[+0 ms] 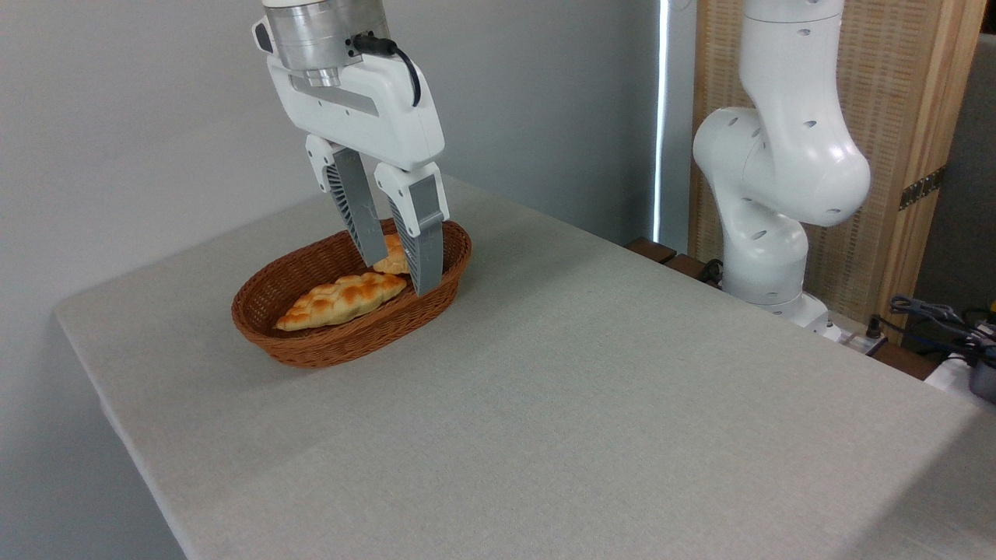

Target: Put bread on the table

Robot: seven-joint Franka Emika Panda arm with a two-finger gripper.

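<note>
Starting at the left, a brown wicker basket point(311, 342) sits on the cloth-covered counter point(591, 404), with a long braided loaf point(342, 300) lying along its floor. Just right of that loaf, at the far end of the basket, the bread point(392, 257) shows only as a golden patch between the two grey fingers point(359, 206) of the end effector point(397, 272), which points down at the basket from above. Whether the pads of the fingers already press on the bun I cannot tell; a gap between them is visible higher up.

Judging by this, the grasp itself is either still to come or already under way. The fingers need a firm hold on the bun, then a straight lift clear of the basket rim and loaf, then a carry rightward to the bare cloth. Further right stands the arm's white base point(766, 233).
</note>
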